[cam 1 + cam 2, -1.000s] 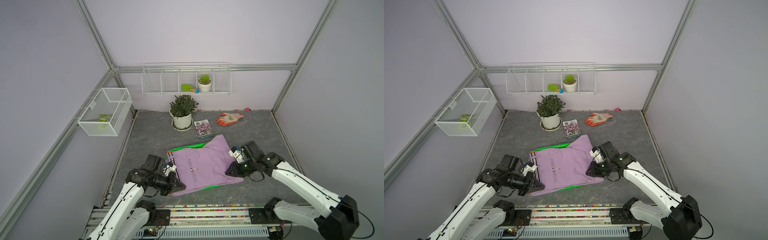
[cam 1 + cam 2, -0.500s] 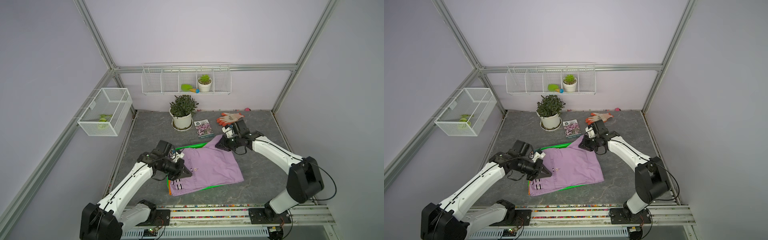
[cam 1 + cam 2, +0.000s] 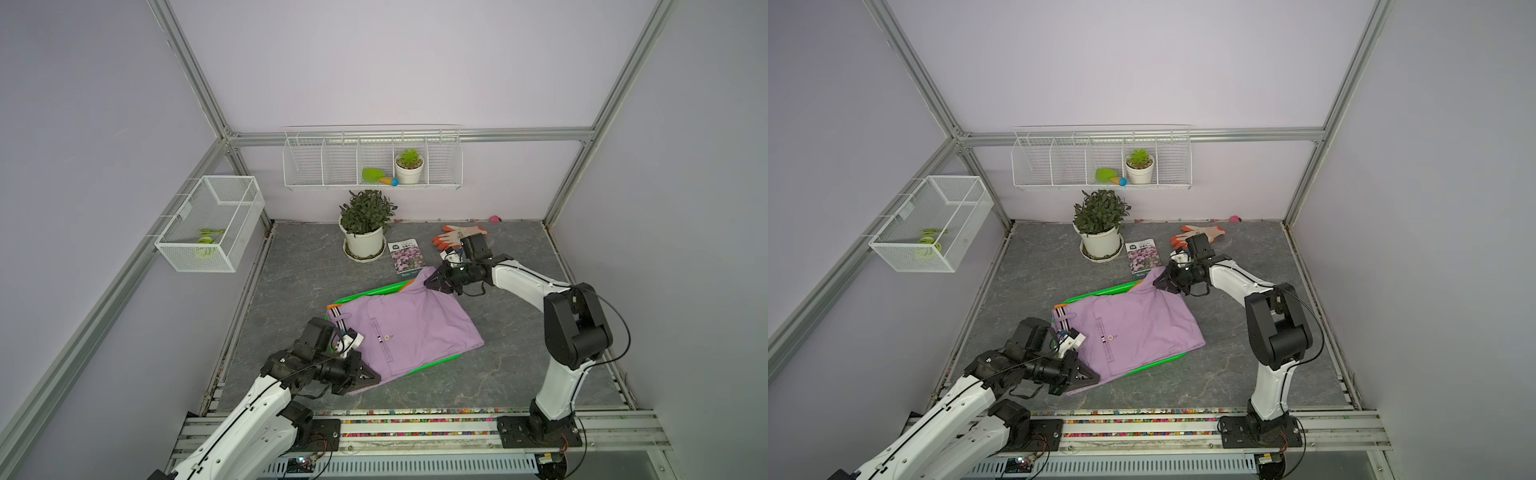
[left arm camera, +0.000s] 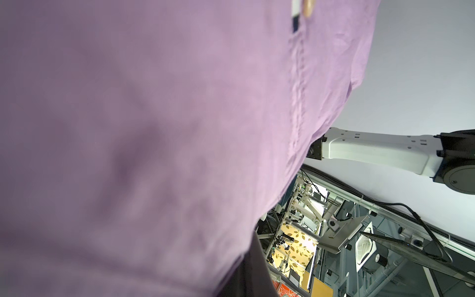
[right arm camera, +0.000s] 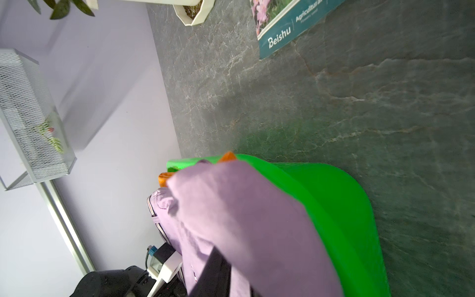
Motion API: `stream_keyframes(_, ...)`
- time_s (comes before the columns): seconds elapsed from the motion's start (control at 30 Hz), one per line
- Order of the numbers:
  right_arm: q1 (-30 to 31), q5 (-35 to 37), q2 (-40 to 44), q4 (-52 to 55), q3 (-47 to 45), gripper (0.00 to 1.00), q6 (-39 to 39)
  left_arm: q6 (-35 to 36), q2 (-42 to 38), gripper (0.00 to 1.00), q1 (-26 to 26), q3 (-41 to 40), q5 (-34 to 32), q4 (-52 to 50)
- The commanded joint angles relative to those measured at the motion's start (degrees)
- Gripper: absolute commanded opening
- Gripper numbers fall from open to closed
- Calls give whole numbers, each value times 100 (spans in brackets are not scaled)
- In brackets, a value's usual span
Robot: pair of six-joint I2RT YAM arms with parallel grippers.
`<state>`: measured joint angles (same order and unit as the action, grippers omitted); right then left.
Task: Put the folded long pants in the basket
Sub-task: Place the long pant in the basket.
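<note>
The lilac long pants (image 3: 411, 328) (image 3: 1133, 328) lie spread over the green basket (image 3: 374, 291) (image 3: 1100, 293), whose rim shows in both top views. My left gripper (image 3: 374, 379) (image 3: 1094, 378) is shut on their near left corner. My right gripper (image 3: 430, 284) (image 3: 1158, 283) is slightly open at their far right corner. Lilac cloth (image 4: 154, 128) fills the left wrist view and hides most of one dark finger (image 4: 254, 272). In the right wrist view the lilac pants (image 5: 244, 218) drape over a finger (image 5: 216, 270) above the basket (image 5: 334, 205). An orange pair (image 5: 227, 156) peeks out beneath.
A potted plant (image 3: 365, 232), a seed packet (image 3: 406, 257) and an orange-and-white glove (image 3: 453, 235) sit behind the basket. A white wire basket (image 3: 212, 224) hangs on the left wall and a wire shelf (image 3: 372, 158) on the back wall.
The right gripper moved from the pants' right edge to their far corner. The left gripper first went in over the pants, then drew back toward the front with its corner.
</note>
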<state>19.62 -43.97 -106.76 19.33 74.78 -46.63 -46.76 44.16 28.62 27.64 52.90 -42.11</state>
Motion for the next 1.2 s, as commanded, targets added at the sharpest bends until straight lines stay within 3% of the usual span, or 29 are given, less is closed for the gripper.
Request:
stream_keyframes(0.0,-154,28,130,-474,166,23,-11,65,397,0,30,389,-280,-539)
stream_keyframes(0.27,282,-239,300,-464,403,26,-3,793,1659,0,-10,2724,-881,-1174)
stream_keyframes(0.43,404,-144,-228,-827,648,25,-303,1201,2515,0,-574,3390,-1315,-1502)
stream_keyframes(0.53,368,40,-539,-727,757,23,-259,1451,2903,0,-1142,3192,-1771,-1574)
stream_keyframes(0.77,91,380,-809,-730,569,21,-44,1428,2632,0,-2240,2210,-1624,-934)
stream_keyframes(1.0,-246,397,-952,-712,631,21,-31,1421,1995,0,-2318,1992,-1669,-1408)
stream_keyframes(1.17,-248,224,-478,-579,723,21,18,1603,1546,0,-2317,2007,-1004,-1600)
